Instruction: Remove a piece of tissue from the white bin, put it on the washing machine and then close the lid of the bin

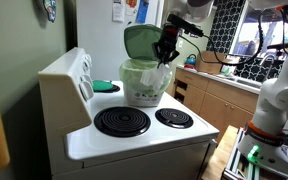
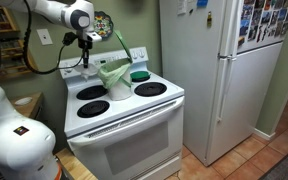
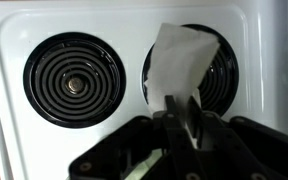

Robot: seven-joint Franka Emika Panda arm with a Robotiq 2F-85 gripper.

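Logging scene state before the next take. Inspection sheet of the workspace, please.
Surface: white stove top with coil burners, not a washing machine.
Job's things: white bin at the back of the stove, green lid open; tissue hanging over a burner.
Clutter: green round item on a back burner.
Gripper: gripper pinching the tissue.
Cables: black cable by the wall.
Surroundings: fridge, wooden cabinets.

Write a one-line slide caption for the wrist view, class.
Gripper pinching a white tissue above the stove top and its coil burners.
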